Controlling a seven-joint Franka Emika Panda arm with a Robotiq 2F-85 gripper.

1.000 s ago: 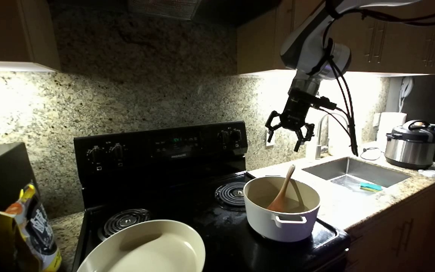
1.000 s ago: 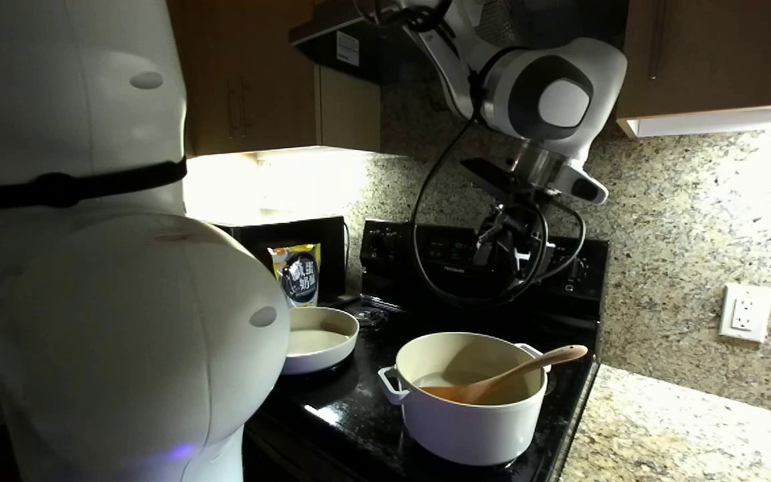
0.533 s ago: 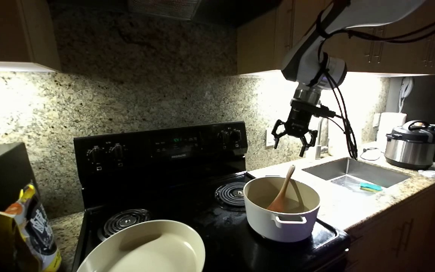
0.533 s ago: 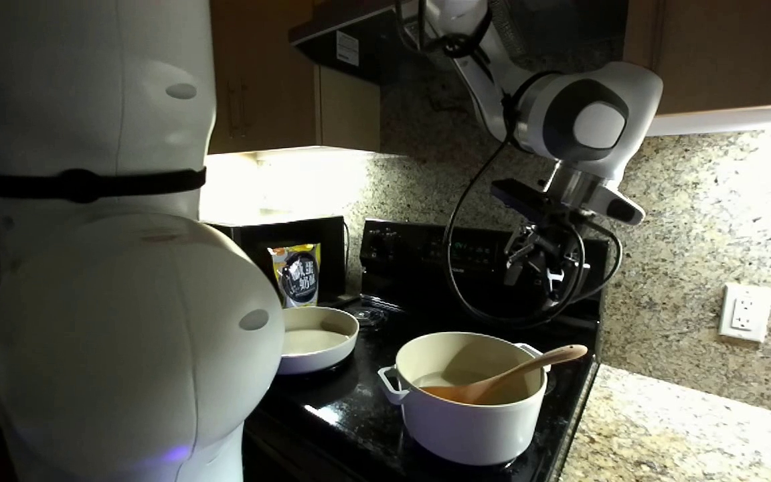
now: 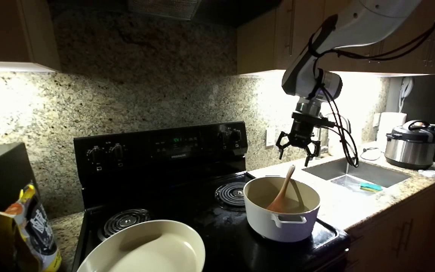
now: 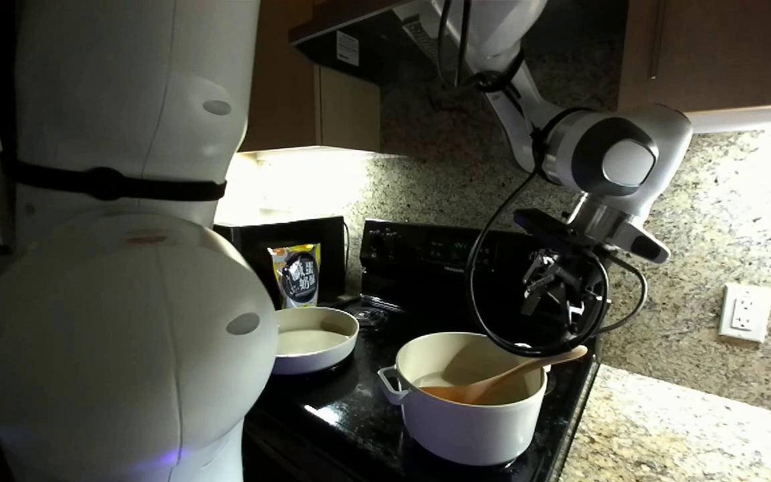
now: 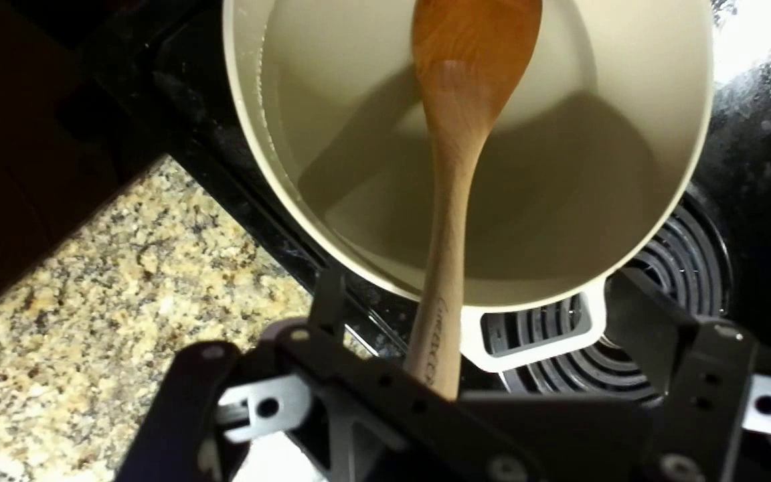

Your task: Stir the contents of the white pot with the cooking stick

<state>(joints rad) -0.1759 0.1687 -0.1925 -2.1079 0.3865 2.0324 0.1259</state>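
Both exterior views show the white robot arm (image 5: pixel 353 33) lower than before, the round white pot (image 5: pixel 285 231) unmoved at lower right. The black metal claw (image 5: pixel 294 160), spread and empty, nears the light-brown wooden spoon (image 5: pixel 283 192) leaning in the pot; grasping seems next.

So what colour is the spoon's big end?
The spoon has an orange-brown wide end; best seen in the wrist view.

White pot (image 6: pixel 469 428), pan (image 5: pixel 159 251) on stovetop (image 5: pixel 225 236)
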